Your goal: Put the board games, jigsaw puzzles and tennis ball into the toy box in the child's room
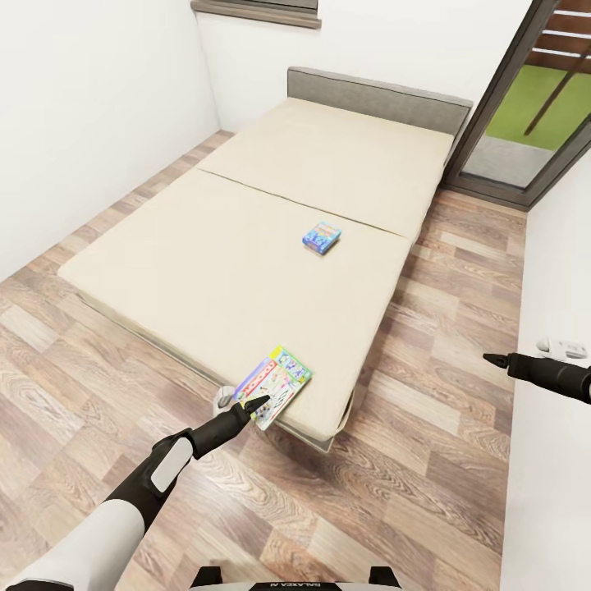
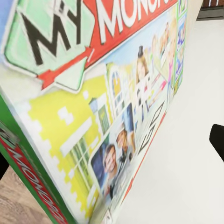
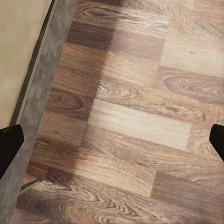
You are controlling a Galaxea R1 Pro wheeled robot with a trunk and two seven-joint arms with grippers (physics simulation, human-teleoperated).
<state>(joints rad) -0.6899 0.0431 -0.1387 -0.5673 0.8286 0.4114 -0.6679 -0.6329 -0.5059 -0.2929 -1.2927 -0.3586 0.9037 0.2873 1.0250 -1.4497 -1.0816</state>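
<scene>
You are facing the bed (image 1: 246,246), a wide cream mattress that runs from the grey headboard down to the near corner in your head view, with wood floor (image 1: 443,460) around it and a glass door (image 1: 525,107) at the far right. Two of the board games lie on that mattress: the Monopoly box (image 1: 279,382) sits at the near corner, its edge slightly over the mattress rim, and the smaller blue game (image 1: 322,235) lies well apart from it, near the seam across the middle of the bed. Your left gripper (image 1: 256,404) is at the near edge of the Monopoly box; in the left wrist view the box lid (image 2: 107,107) looms very close and only one dark finger (image 2: 217,140) shows, so you cannot tell whether it has closed on the box. Your right gripper (image 1: 495,359) hangs over the floor beside the bed, its fingers spread wide in the right wrist view, holding nothing.
</scene>
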